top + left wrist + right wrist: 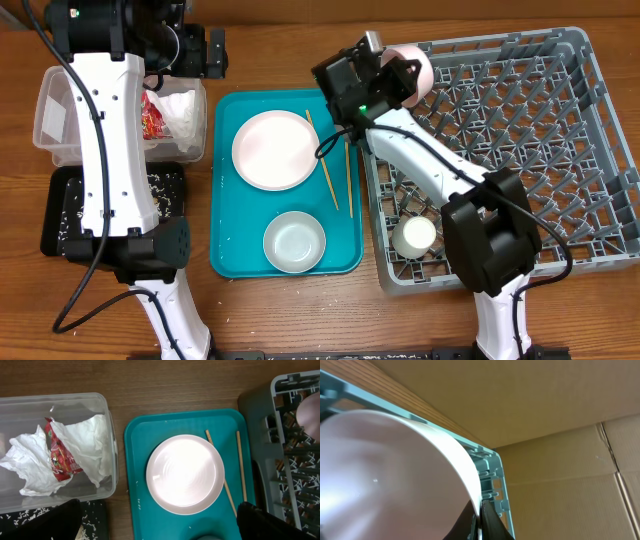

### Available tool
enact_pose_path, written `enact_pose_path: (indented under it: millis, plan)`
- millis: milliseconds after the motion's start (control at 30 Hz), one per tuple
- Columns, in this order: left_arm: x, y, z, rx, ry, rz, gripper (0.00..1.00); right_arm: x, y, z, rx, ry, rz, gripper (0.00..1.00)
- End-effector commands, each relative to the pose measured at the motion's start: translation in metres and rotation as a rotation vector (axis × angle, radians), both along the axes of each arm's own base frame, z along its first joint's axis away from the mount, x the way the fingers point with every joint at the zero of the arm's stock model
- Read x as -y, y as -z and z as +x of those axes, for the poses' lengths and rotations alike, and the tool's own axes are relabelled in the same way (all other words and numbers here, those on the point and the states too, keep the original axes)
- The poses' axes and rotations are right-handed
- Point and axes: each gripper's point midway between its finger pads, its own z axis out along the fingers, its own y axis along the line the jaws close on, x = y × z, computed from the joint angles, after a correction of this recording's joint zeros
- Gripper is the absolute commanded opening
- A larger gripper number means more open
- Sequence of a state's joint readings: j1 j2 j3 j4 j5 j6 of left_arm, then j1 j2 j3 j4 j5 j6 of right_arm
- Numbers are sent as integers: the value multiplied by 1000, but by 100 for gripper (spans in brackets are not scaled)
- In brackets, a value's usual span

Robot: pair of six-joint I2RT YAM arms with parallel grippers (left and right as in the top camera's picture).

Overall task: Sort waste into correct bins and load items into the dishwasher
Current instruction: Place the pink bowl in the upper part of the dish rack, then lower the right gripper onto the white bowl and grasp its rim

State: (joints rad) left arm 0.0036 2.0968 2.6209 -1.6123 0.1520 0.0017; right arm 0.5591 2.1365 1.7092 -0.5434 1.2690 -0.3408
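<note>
Napkins (25, 460), white and crumpled, lie in the clear tub (75, 396) with a red wrapper (60, 457). We cannot read its print. Rice grains (165, 186) dot the black tray (60, 228). On the teal tray (230, 230) we see the plate (275, 150), the grey-green bowl (295, 242) and two chopsticks (325, 172). The white cup (415, 235) stands in the dish rack (590, 100). Our right gripper (402, 78) pinches the pink bowl (420, 62) by its rim, over the rack's corner. Our left gripper (208, 52) is spread wide near the tub, holding nothing.
</note>
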Motion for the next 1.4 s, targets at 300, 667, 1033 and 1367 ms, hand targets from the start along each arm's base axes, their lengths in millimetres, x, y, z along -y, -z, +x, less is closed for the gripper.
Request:
enact_pose_path:
  millis: [300, 667, 1033, 1367]
  plan:
    - [-3, -4, 2, 16, -8, 5, 100, -70, -1, -15, -9, -169, 62, 43]
    - [-3, -4, 2, 16, -8, 5, 100, -115, 8, -26, -31, -296, 267, 100]
    - [-3, -4, 2, 16, -8, 5, 100, -196, 16, -130, -555, -539, 980, 100]
    - [-3, -4, 2, 17, -8, 5, 100, -232, 67, -235, -1047, -472, 1260, 76]
